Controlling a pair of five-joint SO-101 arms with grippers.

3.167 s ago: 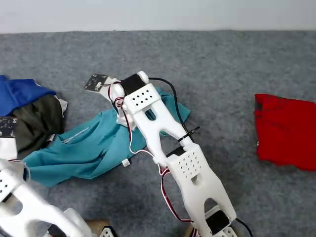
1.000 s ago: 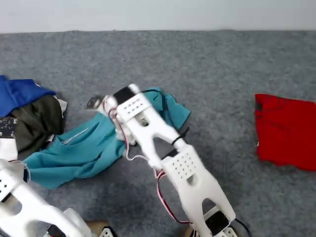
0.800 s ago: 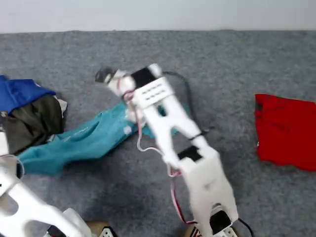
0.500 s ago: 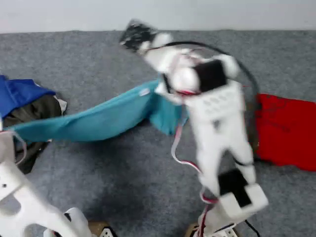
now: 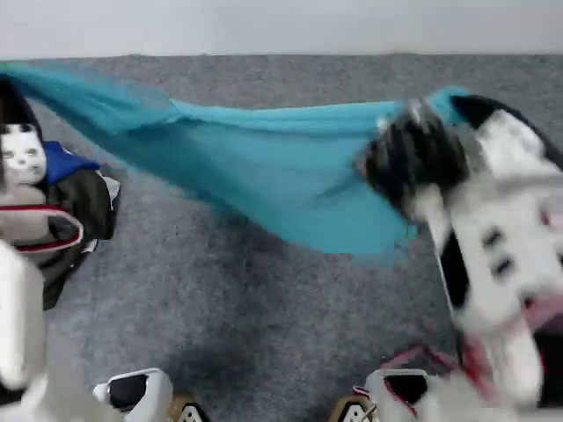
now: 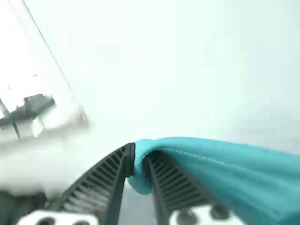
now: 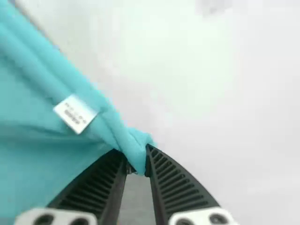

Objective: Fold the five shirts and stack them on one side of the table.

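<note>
Teal shirt point(image 5: 281, 176) hangs taut between left gripper point(image 6: 139, 159) and right gripper point(image 7: 136, 160), long axis jaw-to-jaw; both jaws pinch its edge.

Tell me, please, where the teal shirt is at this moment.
In the high view the teal shirt hangs stretched above the table, pinched between the left gripper and the right gripper.
</note>
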